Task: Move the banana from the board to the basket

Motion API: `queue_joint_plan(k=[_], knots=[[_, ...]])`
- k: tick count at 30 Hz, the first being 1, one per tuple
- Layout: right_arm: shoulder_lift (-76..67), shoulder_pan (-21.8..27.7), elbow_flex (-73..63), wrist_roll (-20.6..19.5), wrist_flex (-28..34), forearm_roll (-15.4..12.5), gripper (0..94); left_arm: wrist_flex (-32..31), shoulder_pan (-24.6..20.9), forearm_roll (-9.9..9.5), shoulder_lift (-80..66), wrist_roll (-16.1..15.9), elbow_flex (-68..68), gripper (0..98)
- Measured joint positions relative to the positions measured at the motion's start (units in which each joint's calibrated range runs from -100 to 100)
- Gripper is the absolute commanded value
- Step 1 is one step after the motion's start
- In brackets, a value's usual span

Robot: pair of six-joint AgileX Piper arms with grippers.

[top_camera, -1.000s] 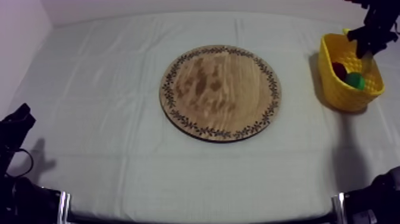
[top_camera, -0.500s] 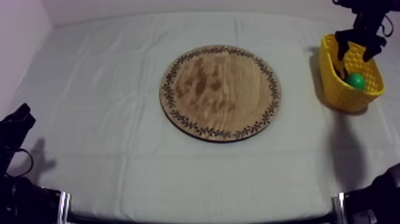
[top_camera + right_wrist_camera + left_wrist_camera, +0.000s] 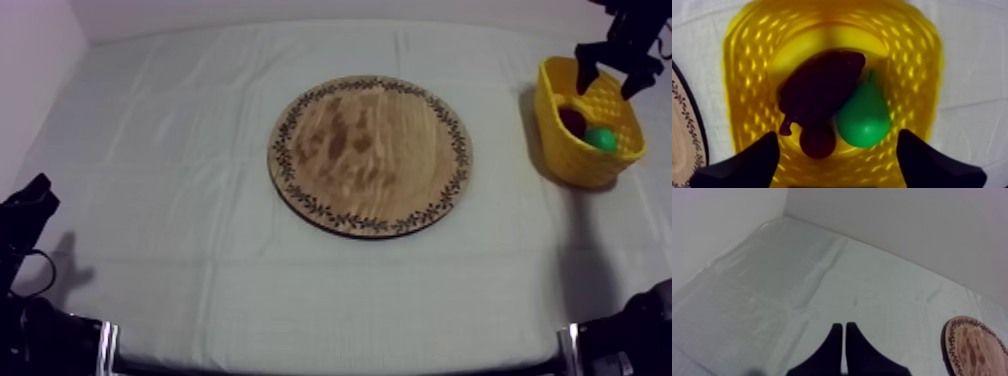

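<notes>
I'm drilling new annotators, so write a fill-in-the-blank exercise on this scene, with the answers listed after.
1. The open right gripper hovers over a basket coloured ___.
2. Inside it, beside the bunch of grapes, lies a pear coloured ___.
3. The wooden board carries ___ fruit.
Missing words: yellow; green; no.

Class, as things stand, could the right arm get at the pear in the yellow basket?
Probably yes: the right gripper hangs open above the yellow basket, and the pear lies uncovered beside the grapes.
</notes>
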Motion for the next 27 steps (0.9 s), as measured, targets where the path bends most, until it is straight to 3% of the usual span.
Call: queue_joint_plan(k=[4,8,12,20,27], knots=[[-5.9,0.0,2.8,0.3,-1.8,-0.4,79.2,0.0,0.0,0.0,0.0,0.0,0.0,0.1],[-12.5,0.5,6.8,0.0,-6.2,-1.1,66.0,0.0,0.0,0.0,0.0,0.0,0.0,0.1],[-19.5,1.5,11.4,-0.1,-10.9,-2.5,58.5,0.0,0.0,0.0,0.0,0.0,0.0,0.1],[-33.7,1.3,22.4,2.1,-17.4,-5.0,38.3,0.0,0.0,0.0,0.0,0.0,0.0,0.1],[-46.1,0.5,34.5,4.5,-21.5,-7.4,27.4,0.0,0.0,0.0,0.0,0.0,0.0,0.1]])
